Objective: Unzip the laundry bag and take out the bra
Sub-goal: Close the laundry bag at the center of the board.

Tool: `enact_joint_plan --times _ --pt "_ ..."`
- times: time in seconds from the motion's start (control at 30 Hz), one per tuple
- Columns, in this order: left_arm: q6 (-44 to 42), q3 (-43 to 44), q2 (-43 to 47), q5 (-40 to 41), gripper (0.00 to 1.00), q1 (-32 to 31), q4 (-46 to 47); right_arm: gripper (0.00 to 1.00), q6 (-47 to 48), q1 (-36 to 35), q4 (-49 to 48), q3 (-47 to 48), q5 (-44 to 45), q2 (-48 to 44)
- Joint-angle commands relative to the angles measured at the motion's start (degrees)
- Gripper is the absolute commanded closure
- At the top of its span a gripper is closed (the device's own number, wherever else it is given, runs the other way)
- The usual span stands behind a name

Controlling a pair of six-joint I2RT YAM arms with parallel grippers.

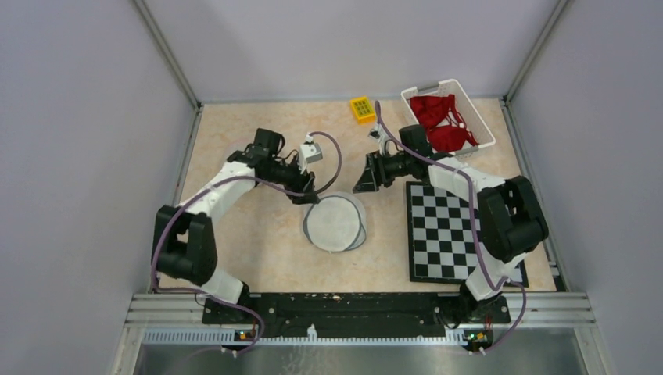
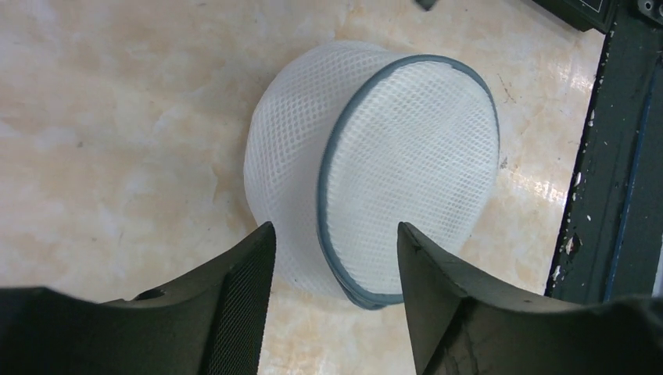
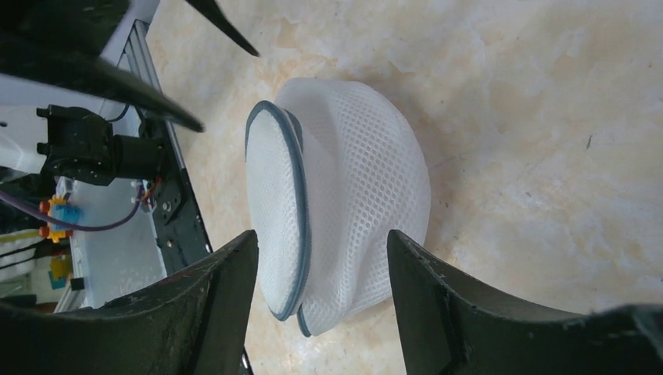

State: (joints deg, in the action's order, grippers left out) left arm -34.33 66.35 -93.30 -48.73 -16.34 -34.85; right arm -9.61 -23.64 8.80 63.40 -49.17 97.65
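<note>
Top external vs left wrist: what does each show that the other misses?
Only top external: a white basket of red garments, a yellow block, and a checkerboard mat. Only left wrist: the bag's mesh weave up close, and the left tool plainly open. Both: the laundry bag, white with grey trim, lying ungripped on the table.

You are looking into a robotics lab cell: plain grey panels [image 1: 78, 117] in aluminium framing [image 1: 168, 55] are enclosing the bench [image 1: 258, 250], a checkerboard calibration board [image 1: 442, 230] is lying at 3 o'clock, and a black mounting rail [image 1: 352, 303] is running along 6 o'clock.
</note>
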Motion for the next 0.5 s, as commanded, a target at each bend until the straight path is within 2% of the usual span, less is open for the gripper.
enact_joint_plan --times 0.0,0.13,0.27,0.47 --pt "-2.2 -5.4 12.2 2.6 0.34 -1.4 4.7 0.4 -2.3 -1.0 -4.9 1.6 0.2 2.1" --pt "-5.7 -10.5 17.7 8.4 0.29 -7.2 5.8 0.41 -3.1 -1.7 -5.9 3.2 0.0 4.7" --pt "-5.0 -14.0 18.3 17.0 0.28 -15.2 9.8 0.58 -3.8 -2.2 -8.0 4.7 0.2 7.3" --pt "-1.7 -14.8 11.8 22.2 0.28 -20.0 16.4 0.74 -2.7 -3.3 -8.4 5.8 2.8 11.6"
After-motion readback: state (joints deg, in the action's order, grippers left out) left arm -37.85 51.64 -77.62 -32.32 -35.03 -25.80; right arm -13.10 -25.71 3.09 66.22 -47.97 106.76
